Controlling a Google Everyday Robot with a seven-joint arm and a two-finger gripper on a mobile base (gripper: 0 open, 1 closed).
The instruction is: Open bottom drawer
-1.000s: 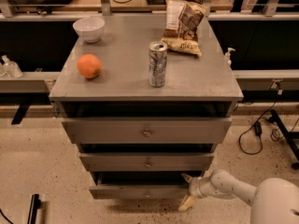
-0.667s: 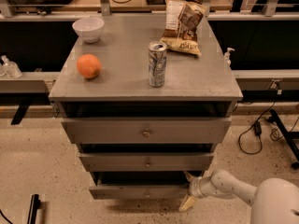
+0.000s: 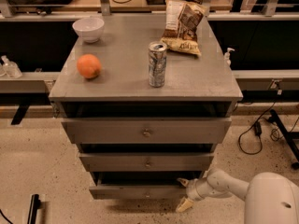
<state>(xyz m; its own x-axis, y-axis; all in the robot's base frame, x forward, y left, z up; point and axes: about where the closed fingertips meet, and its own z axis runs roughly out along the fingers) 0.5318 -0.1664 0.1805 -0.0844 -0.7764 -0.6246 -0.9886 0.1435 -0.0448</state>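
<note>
Speckled beige floor runs under a grey cabinet that stands before a dark shelf. At the far left a clear bottle sits on a ledge, cut off by the frame edge, and a black bar pokes in at the lower left corner; what it belongs to is out of view.

On the cabinet top, from the left, there is a white bowl at the back, an orange nearer the front, an upright can near the middle, and a bag of chips lying at the back right. The bag's print is too blurred to read. A small pump bottle peeks out behind the cabinet's right edge, its lower part hidden.

Three grey drawers stack below. The top drawer is the widest, the middle drawer is narrower, and the bottom drawer sits lowest, just above the floor, with a dark gap over its front. Its knob is barely visible.

At that drawer's right end is the gripper, fingers spread, one above the front's top edge and one below it. Whether either touches the drawer cannot be told. The pale arm leads right to a rounded white body, cut off at the corner. Black cables loop on the floor beyond.
</note>
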